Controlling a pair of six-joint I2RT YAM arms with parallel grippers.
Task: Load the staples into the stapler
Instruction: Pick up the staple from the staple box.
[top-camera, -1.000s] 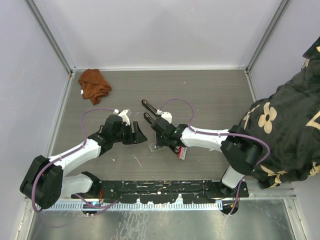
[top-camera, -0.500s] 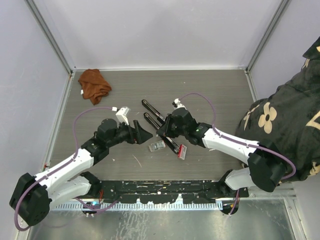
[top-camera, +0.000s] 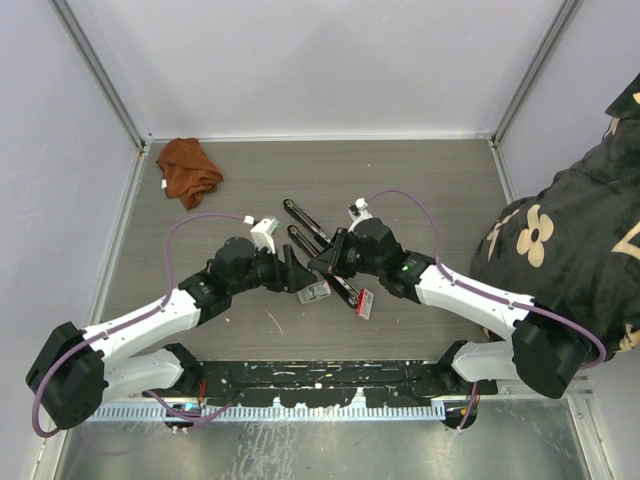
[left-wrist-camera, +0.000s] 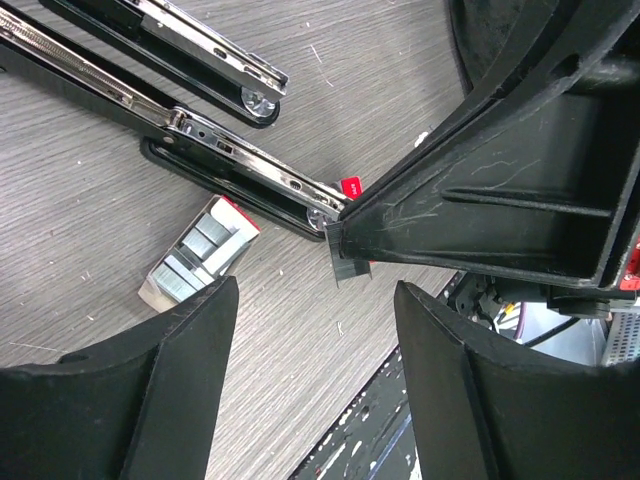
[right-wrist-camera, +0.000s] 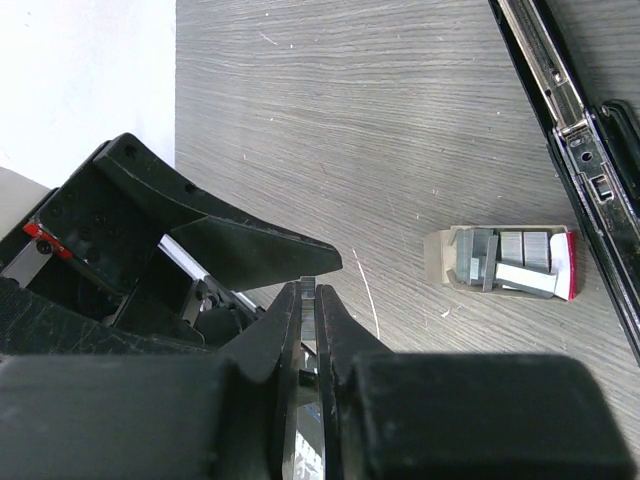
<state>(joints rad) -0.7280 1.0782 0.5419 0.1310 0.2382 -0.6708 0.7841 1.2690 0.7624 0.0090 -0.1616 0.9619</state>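
Since a second ago, the right gripper (top-camera: 322, 262) is lifted almost straight up off the tray of staples (left-wrist-camera: 195, 262), clenched on a short staple strip (left-wrist-camera: 347, 266). The left gripper (top-camera: 297, 272) is brought in above the tray, spread and empty. The tray is left lying just beside the stapler, so insertion is judged next.

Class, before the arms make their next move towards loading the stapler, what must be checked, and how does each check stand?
1. Stapler open, channel exposed: ok.
2. Right gripper jaws shut on a staple strip: ok.
3. Left gripper jaws open, empty: ok.
4. Strip seated in channel: not ok, it hangs near the left gripper's open fingers.
5. Strip's height above the channel: cannot tell.
6. Tray with spare staples lying beside the stapler: ok.
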